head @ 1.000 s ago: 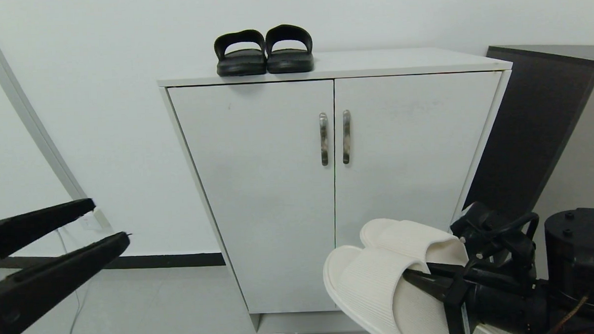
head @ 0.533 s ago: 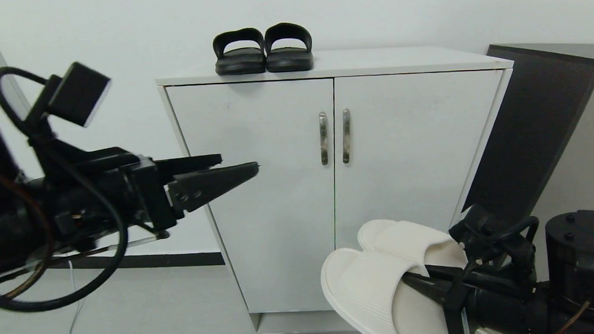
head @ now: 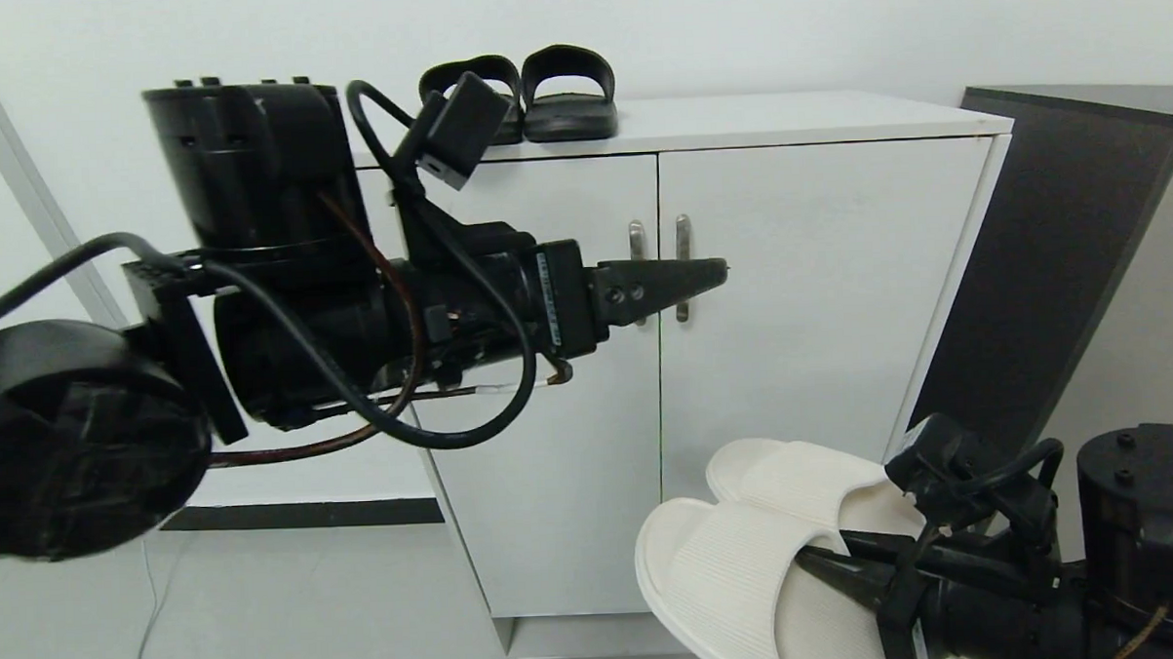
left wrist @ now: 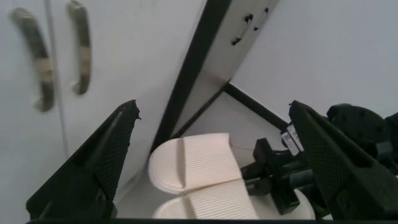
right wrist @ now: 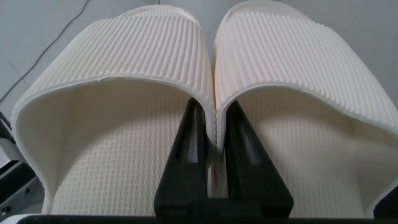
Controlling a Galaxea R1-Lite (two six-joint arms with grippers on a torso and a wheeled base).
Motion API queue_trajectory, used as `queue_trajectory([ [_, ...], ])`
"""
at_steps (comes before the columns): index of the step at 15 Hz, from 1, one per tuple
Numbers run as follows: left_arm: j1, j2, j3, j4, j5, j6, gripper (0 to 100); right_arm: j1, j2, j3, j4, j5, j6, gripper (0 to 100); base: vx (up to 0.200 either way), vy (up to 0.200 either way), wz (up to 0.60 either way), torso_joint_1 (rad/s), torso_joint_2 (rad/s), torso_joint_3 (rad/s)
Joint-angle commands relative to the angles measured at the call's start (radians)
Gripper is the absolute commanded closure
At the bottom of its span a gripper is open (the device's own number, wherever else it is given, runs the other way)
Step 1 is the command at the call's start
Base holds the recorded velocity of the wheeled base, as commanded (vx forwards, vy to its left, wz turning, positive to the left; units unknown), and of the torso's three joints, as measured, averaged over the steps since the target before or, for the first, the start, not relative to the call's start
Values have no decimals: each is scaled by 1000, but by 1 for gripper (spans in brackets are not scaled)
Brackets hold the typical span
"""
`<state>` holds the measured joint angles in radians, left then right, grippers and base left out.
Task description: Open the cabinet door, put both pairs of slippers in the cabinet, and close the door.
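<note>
Left tool [left wrist: 212, 107] spread, level with cabinet handles [head: 683, 233]; right tool [right wrist: 211, 106] pinching white slippers [head: 731, 559] by inner edges.

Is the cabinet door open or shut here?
Shut: both cabinet doors lie flush, a thin seam between their handles; the open left gripper hovers before them.

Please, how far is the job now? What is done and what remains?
Done: the right tool is shut on the white slippers. In progress: the open left tool is near the door handles. Remaining: both doors are shut, and the black slippers sit on the cabinet.
</note>
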<state>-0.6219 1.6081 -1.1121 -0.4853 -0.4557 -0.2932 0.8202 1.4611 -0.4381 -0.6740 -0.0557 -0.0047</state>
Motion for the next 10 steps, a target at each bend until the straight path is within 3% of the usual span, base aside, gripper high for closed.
queue_trajectory([
  [1,-15,104,-63,2,-3,-9,0,-1,2,1,-1,1,0,100,0,0,0,0,0,0],
  [4,-15,174,-112,1,0,-9,0,-3,1,-1,-1,1,2,100,0,0,0,0,0,0],
  [8,-16,246,-216,14,88,-14,0,-3,2,1,-1,1,0,100,0,0,0,0,0,0],
  [10,-18,248,-268,73,111,-17,0,-3,5,1,1,1,0,100,0,0,0,0,0,0],
])
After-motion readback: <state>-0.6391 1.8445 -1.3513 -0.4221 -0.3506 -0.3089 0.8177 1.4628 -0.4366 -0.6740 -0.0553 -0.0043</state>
